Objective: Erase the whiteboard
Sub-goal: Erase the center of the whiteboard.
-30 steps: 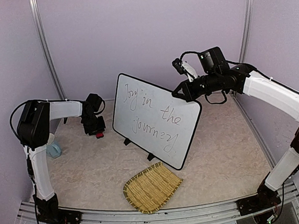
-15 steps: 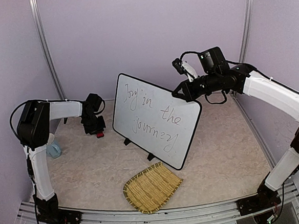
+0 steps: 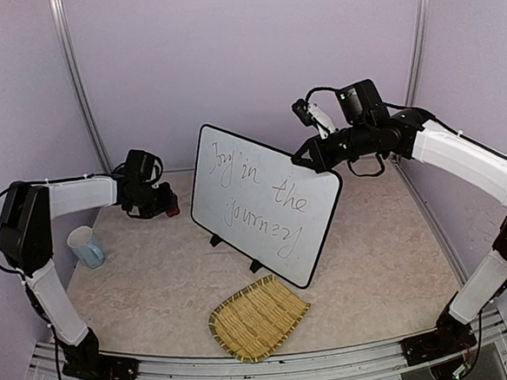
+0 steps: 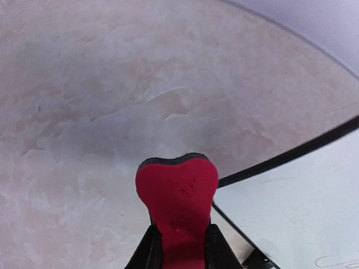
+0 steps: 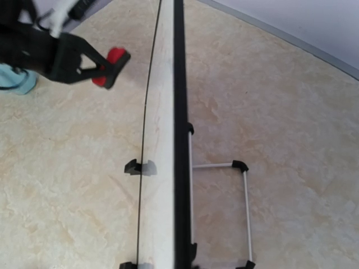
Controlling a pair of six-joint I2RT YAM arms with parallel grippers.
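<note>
The whiteboard [image 3: 263,202] stands upright near the middle of the table [image 3: 389,259], propped on two small black feet [image 3: 214,240]. Its written face is turned toward 7 o'clock in the overhead view. Dark handwriting [image 3: 275,191] runs across it in two lines. The right gripper [image 3: 302,160] meets the board's top rim at about 1 o'clock from the board's centre. Its jaws are pressed together, pinching that rim. The right wrist view looks straight down the thin black edge, with a wire stand [image 5: 245,213] showing behind the board. The left gripper [image 3: 163,207] hangs above the table at 9 o'clock from the board, near its left edge but not touching it. Its fingers [image 4: 148,252] are closed on a red eraser [image 4: 178,193] with a dark rim. The eraser's rounded end sticks out past the fingertips toward the board's lower corner. A straw mat [image 3: 256,318] lies flat at 6 o'clock from the board, just beside its lower right corner. A pale mug [image 3: 84,246] stands well off at 9 o'clock, close to the left arm.
</note>
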